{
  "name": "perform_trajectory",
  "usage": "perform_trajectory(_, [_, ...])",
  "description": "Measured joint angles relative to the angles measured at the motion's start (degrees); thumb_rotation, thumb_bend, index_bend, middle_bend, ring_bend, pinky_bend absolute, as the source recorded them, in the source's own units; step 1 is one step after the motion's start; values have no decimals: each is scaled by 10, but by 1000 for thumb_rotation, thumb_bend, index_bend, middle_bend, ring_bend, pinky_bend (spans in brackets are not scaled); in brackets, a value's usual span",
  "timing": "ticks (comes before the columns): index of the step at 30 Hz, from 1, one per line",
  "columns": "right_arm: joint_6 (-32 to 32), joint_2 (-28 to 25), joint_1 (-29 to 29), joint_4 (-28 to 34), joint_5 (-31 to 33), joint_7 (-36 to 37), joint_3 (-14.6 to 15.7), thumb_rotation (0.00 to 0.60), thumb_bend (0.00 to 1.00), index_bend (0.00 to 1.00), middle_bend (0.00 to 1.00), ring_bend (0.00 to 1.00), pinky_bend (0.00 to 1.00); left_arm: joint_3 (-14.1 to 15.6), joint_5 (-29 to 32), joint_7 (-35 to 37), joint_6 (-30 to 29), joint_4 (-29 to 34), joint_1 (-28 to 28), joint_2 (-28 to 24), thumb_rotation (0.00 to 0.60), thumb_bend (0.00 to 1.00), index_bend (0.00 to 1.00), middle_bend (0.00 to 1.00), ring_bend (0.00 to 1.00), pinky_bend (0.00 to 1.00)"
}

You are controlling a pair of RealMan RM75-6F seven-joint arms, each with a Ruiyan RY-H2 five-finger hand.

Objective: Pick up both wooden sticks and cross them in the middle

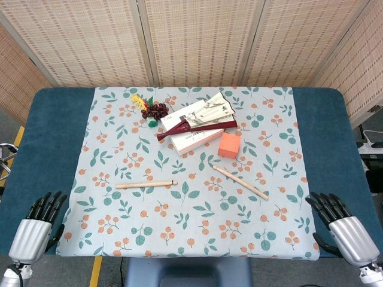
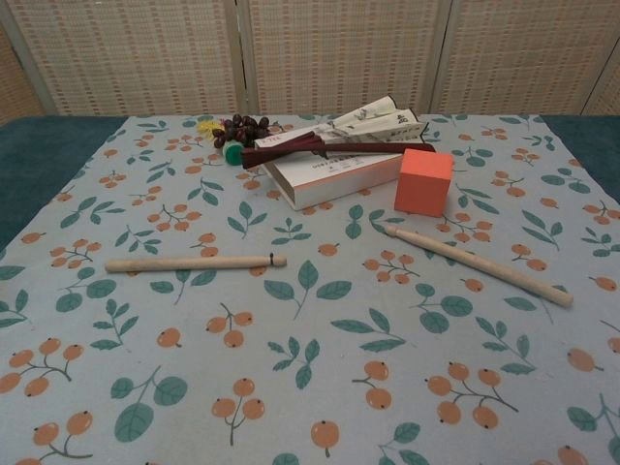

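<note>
Two pale wooden sticks lie apart on the patterned cloth. The left stick (image 1: 146, 184) (image 2: 195, 262) lies nearly level, left of centre. The right stick (image 1: 240, 182) (image 2: 475, 264) slants down to the right, just below the orange block. My left hand (image 1: 37, 226) hovers at the table's front left corner, fingers extended and holding nothing. My right hand (image 1: 340, 224) hovers at the front right corner, likewise with nothing in it. Both hands are well away from the sticks. The chest view shows neither hand.
An orange block (image 1: 229, 144) (image 2: 423, 181) stands behind the right stick. A white box (image 1: 194, 136) (image 2: 339, 170) carries a folded fan (image 1: 209, 110) and a dark red sheath (image 1: 197, 127). A bead bracelet (image 1: 154, 110) with tassels lies beside it. The floral cloth (image 1: 191, 239) covers the blue table (image 1: 54, 131).
</note>
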State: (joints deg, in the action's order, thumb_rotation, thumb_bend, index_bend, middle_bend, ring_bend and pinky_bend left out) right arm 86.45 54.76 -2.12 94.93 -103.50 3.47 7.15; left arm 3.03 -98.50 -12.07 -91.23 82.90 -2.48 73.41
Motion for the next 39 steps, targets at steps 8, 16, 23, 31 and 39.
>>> perform_trajectory(8, [1, 9, -3, -5, 5, 4, -6, 600, 294, 0, 0, 0, 0, 6, -15, -8, 21, -8, -13, 26, 600, 433, 0, 63, 20, 167])
perform_trajectory(16, [4, 31, -11, 3, 22, -13, -30, 600, 294, 0, 0, 0, 0, -4, -17, -28, 85, -28, -54, 83, 600, 443, 42, 137, 26, 154])
perform_trajectory(23, [-22, 37, -35, 29, 46, -52, -57, 600, 294, 0, 0, 0, 0, -28, 21, -54, 198, -78, -116, 175, 600, 419, 67, 151, 51, 154])
perform_trajectory(31, [-73, 59, -54, 15, 76, -82, -60, 600, 294, 0, 0, 0, 0, -74, 61, -68, 245, -182, -180, 266, 600, 419, 132, 225, 82, 154])
perform_trajectory(39, [-104, 72, -65, -7, 97, -82, -56, 600, 293, 0, 0, 0, 0, -96, 89, -70, 254, -256, -213, 309, 600, 418, 232, 282, 120, 158])
